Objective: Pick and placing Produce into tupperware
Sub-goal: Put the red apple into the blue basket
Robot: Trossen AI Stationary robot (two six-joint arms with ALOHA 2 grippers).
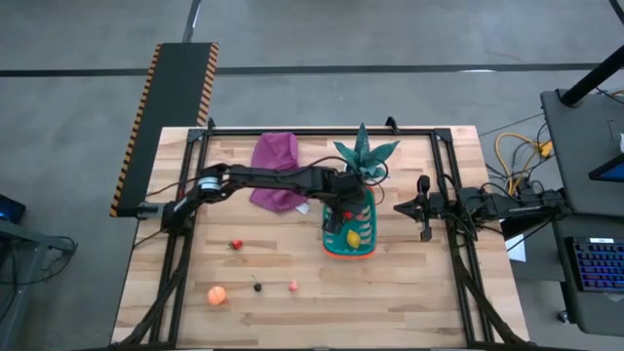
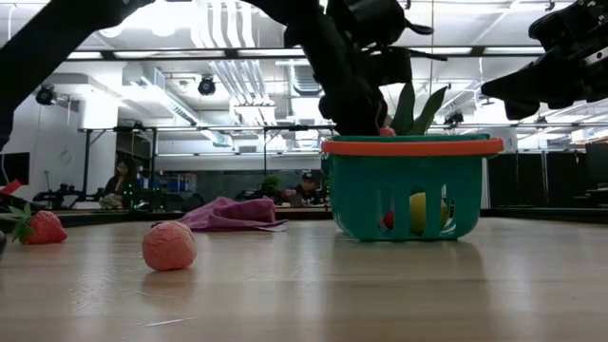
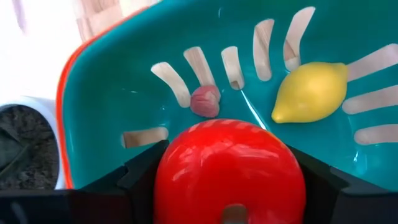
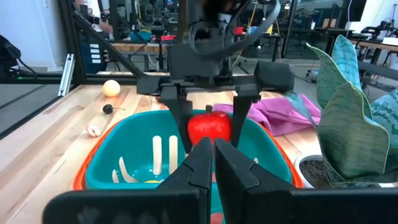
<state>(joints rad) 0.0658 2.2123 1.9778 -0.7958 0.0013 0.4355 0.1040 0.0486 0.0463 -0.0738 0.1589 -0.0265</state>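
My left gripper [image 1: 346, 210] hangs over the teal tupperware [image 1: 349, 232], shut on a round red fruit [image 4: 209, 126]. The fruit sits at the height of the orange rim [image 2: 413, 146]. A yellow lemon [image 3: 309, 92] and a small pink piece [image 3: 205, 101] lie on the tupperware's floor. On the table's near left lie a strawberry [image 1: 236, 245], an orange ball [image 1: 216, 295], a dark piece [image 1: 257, 287] and a pink piece [image 1: 293, 286]. My right gripper [image 1: 424, 210] waits shut at the right, clear of everything. My left gripper pinches the red fruit by two opposite sides [image 4: 191, 127], one finger [image 4: 177, 115] on each. The fingers slant steeply down from the table's left. The fruit is lifted clear, with the tupperware's floor and the lemon below it.
A green spiky plant in a white pot [image 1: 363, 154] stands right behind the tupperware, toward the far edge. A purple cloth [image 1: 275, 168] lies under my left arm at the far middle. Bare wood lies between the tupperware and the loose produce.
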